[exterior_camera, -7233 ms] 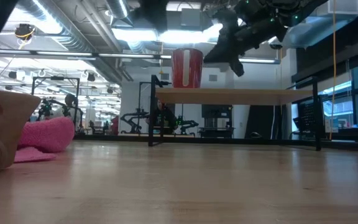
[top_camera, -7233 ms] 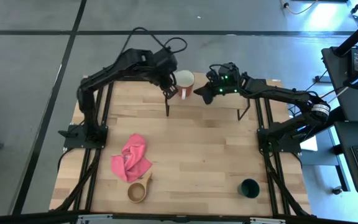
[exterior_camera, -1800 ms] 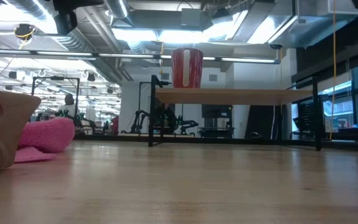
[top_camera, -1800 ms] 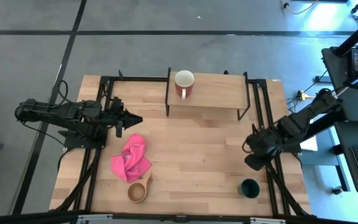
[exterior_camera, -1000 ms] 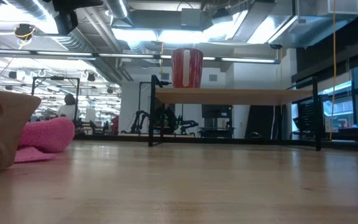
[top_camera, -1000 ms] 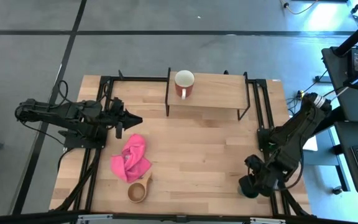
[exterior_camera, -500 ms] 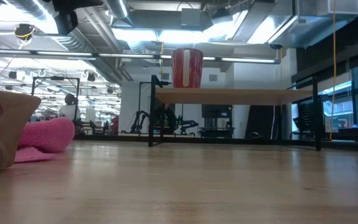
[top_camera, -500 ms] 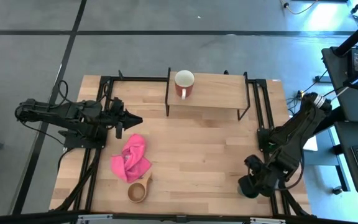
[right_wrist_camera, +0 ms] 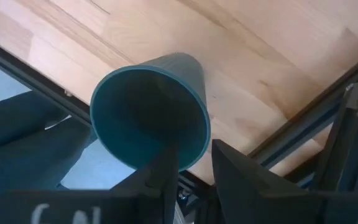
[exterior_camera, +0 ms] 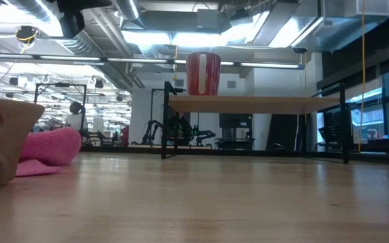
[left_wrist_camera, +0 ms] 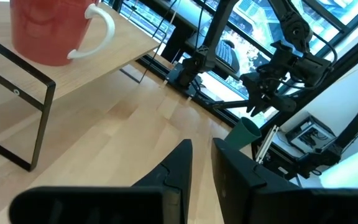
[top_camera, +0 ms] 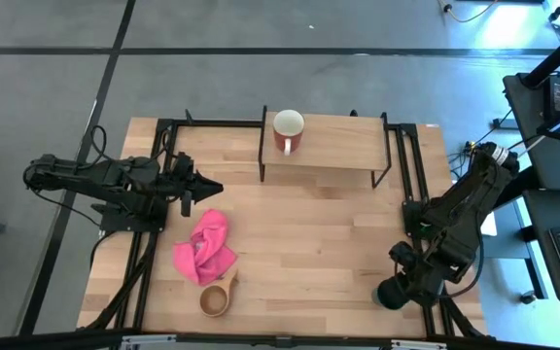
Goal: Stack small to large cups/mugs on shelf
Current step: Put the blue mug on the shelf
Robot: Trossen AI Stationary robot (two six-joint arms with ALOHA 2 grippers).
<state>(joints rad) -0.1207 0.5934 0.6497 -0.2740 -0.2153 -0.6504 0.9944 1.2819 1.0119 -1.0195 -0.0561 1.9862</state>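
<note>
while your right gripper (right_wrist_camera: 188, 163) hovers above the dark green cup, its teal inside shows, well apart from the shelf (top_camera: 333, 142).

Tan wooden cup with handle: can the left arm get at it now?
Probably yes: the left gripper is free, the tan wooden cup stands uncovered, the pink cloth lies beside it.

Looked like a robotics lab/workshop w/ grey concrete floor (top_camera: 358, 29), exposed silver ceiling ducts (exterior_camera: 80, 40), fluorescent strip lights (exterior_camera: 181, 37), more black robot rigs (exterior_camera: 181, 128) behind.
</note>
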